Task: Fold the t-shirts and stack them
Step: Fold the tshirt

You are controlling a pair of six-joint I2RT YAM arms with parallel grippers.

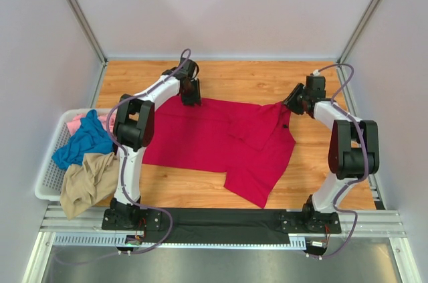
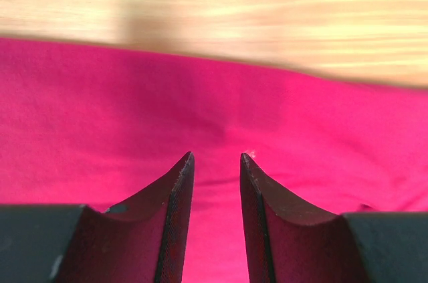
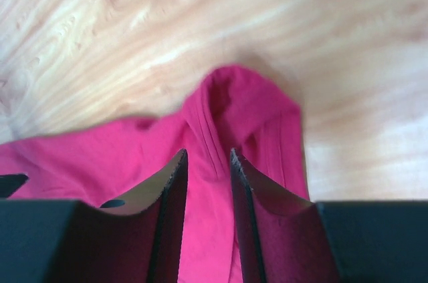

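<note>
Right wrist view: my right pincer is part open over a pleated ridge of the large crimson red cloth t-shirt, spread on the wooden table. My left pincer: gripping or not, I cannot tell. Better I lift both corners evenly.

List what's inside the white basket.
In the basket: a teal tee, a tan tee spilling over the rim, a pink tee mostly buried. Anything beneath them is hidden.

Passage noted: I have bare wooden tabletop beyond the crimson t-shirt and along its right. Obstacles: white basket heaped with tees at left; enclosure walls.
</note>
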